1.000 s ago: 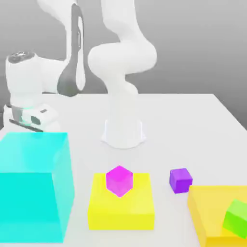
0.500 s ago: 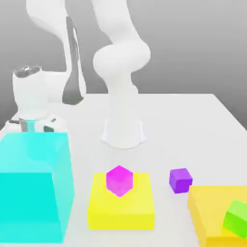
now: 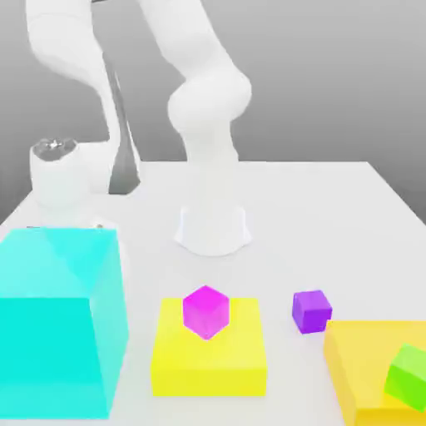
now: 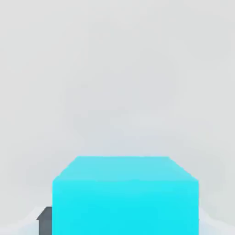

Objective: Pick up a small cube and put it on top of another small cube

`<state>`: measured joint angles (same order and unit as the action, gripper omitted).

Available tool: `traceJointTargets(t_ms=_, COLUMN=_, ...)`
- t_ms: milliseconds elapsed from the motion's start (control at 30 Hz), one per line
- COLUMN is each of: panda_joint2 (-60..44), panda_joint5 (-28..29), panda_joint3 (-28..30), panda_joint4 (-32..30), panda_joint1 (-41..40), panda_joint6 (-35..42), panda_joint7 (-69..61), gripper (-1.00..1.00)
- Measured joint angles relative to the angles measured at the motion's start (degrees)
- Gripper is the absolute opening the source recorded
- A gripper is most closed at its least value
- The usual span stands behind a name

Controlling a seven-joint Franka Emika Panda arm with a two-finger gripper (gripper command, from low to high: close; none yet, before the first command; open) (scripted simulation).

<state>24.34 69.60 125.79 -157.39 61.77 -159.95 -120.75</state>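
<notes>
Exterior view: the small magenta cube [image 3: 205,310] sits on top of a flat yellow block [image 3: 209,354] near the front of the white table [image 3: 333,216], one corner turned toward the camera. Just off to the exterior view's right, a small purple cube [image 3: 311,311] rests directly on the table, apart from the yellow block. Further right a larger yellow-orange block [image 3: 366,374] carries a green cube [image 3: 408,376], tilted — its edge runs out of the picture.

At the exterior view's left stands a large cyan block [image 3: 58,320], much taller than the rest. The arm's hand [image 3: 60,175] is lowered just behind the cyan block's top far edge, and the block hides what lies below it. In the hand view a cyan cube [image 4: 125,195] sits close up, with a dark finger [image 4: 45,219] at its side — whether the fingers are closed on it or merely beside it cannot be told. The arm's white base [image 3: 213,229] stands mid-table.
</notes>
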Motion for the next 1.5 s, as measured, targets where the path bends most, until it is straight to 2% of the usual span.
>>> traceJointTargets(t_ms=200, panda_joint2=-3.9, panda_joint5=-11.0, panda_joint3=-15.5, panda_joint4=-2.7, panda_joint1=-13.5, panda_joint6=1.0, panda_joint7=-8.4, gripper=-1.0)
traceJointTargets(t_ms=333, panda_joint2=-3.8, panda_joint5=-14.0, panda_joint3=-25.3, panda_joint4=-3.9, panda_joint1=-22.7, panda_joint6=3.6, panda_joint7=-10.9, gripper=-1.0)
traceJointTargets(t_ms=433, panda_joint2=-3.0, panda_joint5=-14.7, panda_joint3=-30.5, panda_joint4=-4.6, panda_joint1=-27.7, panda_joint6=5.8, panda_joint7=-11.6, gripper=-1.0)
traceJointTargets(t_ms=533, panda_joint2=-3.9, panda_joint5=-17.5, panda_joint3=-33.3, panda_joint4=-2.7, panda_joint1=-29.5, panda_joint6=8.4, panda_joint7=-7.7, gripper=-1.0)
traceJointTargets(t_ms=867, panda_joint2=-8.0, panda_joint5=-34.4, panda_joint3=-37.9, panda_joint4=8.5, panda_joint1=-34.6, panda_joint6=19.1, panda_joint7=16.1, gripper=-1.0)
traceJointTargets(t_ms=1033, panda_joint2=-8.9, panda_joint5=-43.2, panda_joint3=-42.7, panda_joint4=16.0, panda_joint1=-33.0, panda_joint6=24.4, panda_joint7=28.8, gripper=-1.0)
traceJointTargets(t_ms=1167, panda_joint2=-10.1, panda_joint5=-49.3, panda_joint3=-44.8, panda_joint4=21.2, panda_joint1=-28.3, panda_joint6=27.1, panda_joint7=36.0, gripper=-1.0)
traceJointTargets(t_ms=1233, panda_joint2=-12.0, panda_joint5=-52.5, panda_joint3=-44.5, panda_joint4=23.3, panda_joint1=-21.9, panda_joint6=27.4, panda_joint7=37.1, gripper=-1.0)
traceJointTargets(t_ms=1333, panda_joint2=-17.5, panda_joint5=-60.4, panda_joint3=-40.8, panda_joint4=25.9, panda_joint1=-7.5, panda_joint6=27.2, panda_joint7=35.6, gripper=-1.0)
traceJointTargets(t_ms=1400, panda_joint2=-17.5, panda_joint5=-60.2, panda_joint3=-40.8, panda_joint4=25.9, panda_joint1=-7.5, panda_joint6=27.3, panda_joint7=35.7, gripper=-1.0)
traceJointTargets(t_ms=1433, panda_joint2=-18.6, panda_joint5=-61.9, panda_joint3=-38.9, panda_joint4=26.2, panda_joint1=-2.6, panda_joint6=27.3, panda_joint7=35.6, gripper=-1.0)
traceJointTargets(t_ms=1500, panda_joint2=-18.6, panda_joint5=-61.6, panda_joint3=-38.9, panda_joint4=26.2, panda_joint1=-2.6, panda_joint6=27.4, panda_joint7=35.8, gripper=-1.0)
